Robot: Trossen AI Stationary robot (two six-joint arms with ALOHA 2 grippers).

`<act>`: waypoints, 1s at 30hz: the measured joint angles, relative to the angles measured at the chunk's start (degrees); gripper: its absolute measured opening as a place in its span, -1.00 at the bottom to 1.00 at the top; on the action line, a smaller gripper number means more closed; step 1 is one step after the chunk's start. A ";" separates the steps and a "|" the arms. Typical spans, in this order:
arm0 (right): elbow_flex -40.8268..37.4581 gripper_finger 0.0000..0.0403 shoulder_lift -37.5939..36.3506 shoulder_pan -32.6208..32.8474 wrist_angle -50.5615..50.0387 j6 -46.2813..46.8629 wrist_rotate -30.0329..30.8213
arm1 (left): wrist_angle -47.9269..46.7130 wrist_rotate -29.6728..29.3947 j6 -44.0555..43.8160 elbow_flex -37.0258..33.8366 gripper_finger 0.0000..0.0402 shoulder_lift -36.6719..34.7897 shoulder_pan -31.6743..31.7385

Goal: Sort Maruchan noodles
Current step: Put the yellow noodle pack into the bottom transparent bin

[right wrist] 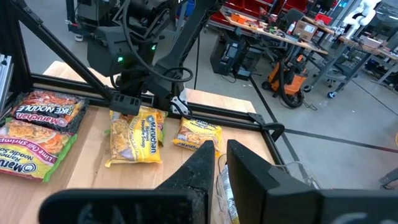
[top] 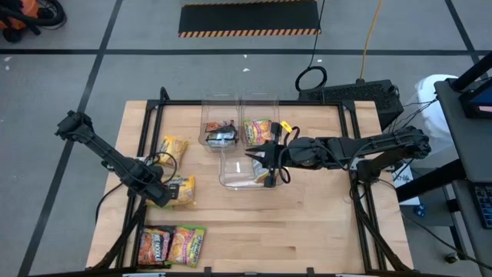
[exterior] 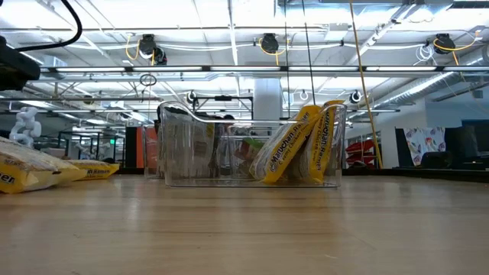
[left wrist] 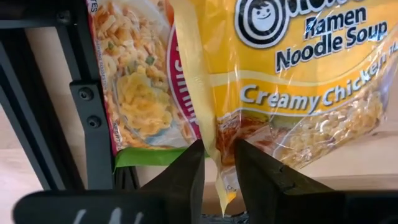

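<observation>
My left gripper (left wrist: 216,171) fingers are closing on the yellow packet's edge, its length running across, off to the right

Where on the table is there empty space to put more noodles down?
The wood right of the bins, under the right arm, is bare, and so is the near strip right of the lime packet. The left side is crowded: yellow packets by the left gripper, plus packets at the near-left corner.
</observation>
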 joint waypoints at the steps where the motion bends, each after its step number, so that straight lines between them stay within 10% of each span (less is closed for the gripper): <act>1: 0.00 -0.80 0.00 0.00 0.05 0.00 0.00 | -0.06 0.00 0.10 0.00 -0.57 0.08 0.00; 11: 0.00 -0.80 0.00 0.00 0.15 0.02 0.00 | -0.65 -0.04 3.68 0.00 -0.96 0.35 0.00; 30: 0.00 -0.80 -0.83 0.00 0.37 -2.99 0.11 | -0.01 -10.29 8.28 5.18 -0.99 -0.18 -0.02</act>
